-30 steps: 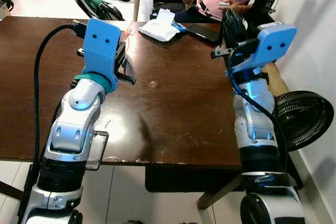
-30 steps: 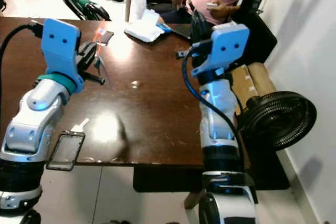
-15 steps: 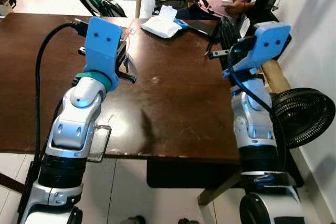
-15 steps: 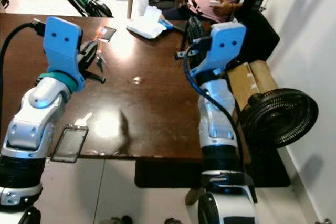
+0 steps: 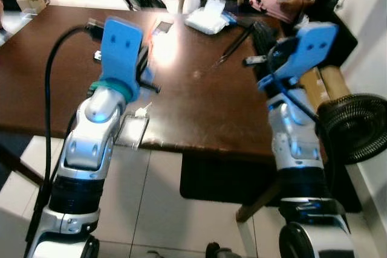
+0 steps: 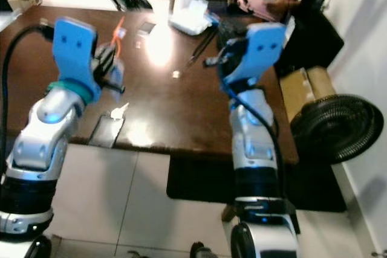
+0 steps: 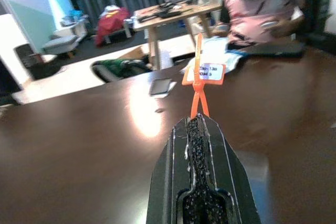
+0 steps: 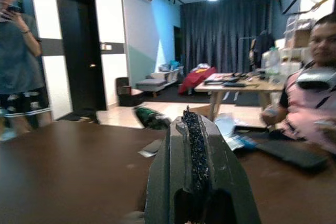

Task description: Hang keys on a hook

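Two arms: raised above the brown table (image 5: 199,101), near its front edge.
Left gripper (image 7: 198,121): fingers pressed together, pinching the orange key tag (image 7: 201,75).
Right gripper (image 8: 191,119): fingers pressed together, holding nothing.
Advice: keep the pinch firm while carrying; no hook visible.

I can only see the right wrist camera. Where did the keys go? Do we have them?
Observer: Yes. The left tool is shut on an orange key tag that has a small white label.
Operator: Is that tool over the table or over the floor?
Observer: Over the table. It is held up above the brown table, on the robot's left, not far from the near edge.
Operator: What's next to my right arm?
Observer: A round black fan stands on the floor just past the table's right end, beside that arm.
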Tool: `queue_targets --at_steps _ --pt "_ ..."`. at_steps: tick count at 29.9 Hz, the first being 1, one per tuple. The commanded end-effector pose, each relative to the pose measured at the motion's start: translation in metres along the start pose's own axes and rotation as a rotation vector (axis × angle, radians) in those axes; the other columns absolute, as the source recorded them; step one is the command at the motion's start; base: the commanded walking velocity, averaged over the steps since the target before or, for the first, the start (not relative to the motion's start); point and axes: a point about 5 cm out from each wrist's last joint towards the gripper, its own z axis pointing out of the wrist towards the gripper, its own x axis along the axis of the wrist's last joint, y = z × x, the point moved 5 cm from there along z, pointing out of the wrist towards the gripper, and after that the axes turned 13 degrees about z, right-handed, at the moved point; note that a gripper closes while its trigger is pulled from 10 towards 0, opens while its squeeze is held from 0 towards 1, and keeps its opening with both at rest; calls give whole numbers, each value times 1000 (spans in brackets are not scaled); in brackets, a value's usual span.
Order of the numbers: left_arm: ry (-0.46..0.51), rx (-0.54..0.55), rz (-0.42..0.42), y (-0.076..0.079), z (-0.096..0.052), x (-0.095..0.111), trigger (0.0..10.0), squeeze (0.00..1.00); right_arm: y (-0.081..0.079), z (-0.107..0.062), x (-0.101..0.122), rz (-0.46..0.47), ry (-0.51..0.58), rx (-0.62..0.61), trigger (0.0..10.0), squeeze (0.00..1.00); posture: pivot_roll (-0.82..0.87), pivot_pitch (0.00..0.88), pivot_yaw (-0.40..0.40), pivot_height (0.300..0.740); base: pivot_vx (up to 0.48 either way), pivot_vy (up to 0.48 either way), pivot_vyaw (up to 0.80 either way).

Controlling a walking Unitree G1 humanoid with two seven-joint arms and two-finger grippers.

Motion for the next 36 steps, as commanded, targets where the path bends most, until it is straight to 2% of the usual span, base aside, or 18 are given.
queue_targets --at_steps 1,12,20,36 --pt "-11 4 2 0 0 -5 10000 0 -6 -1 -3 1 -20 25 10000 0 78 0 80 740 -401 0 0" --pt "-12 -9 2 3 0 -6 10000 0 -7 -1 -4 -30 -31 46 10000 0 78 0 81 740 -364 0 94" --pt "-18 -54 2 14 -1 -8 10000 0 -7 -1 -3 -59 -36 57 10000 0 77 0 80 740 0 0 800" --pt "-43 -61 17 17 -1 -15 10000 0 -9 1 -6 -65 -41 62 10000 0 82 0 81 740 0 0 800"
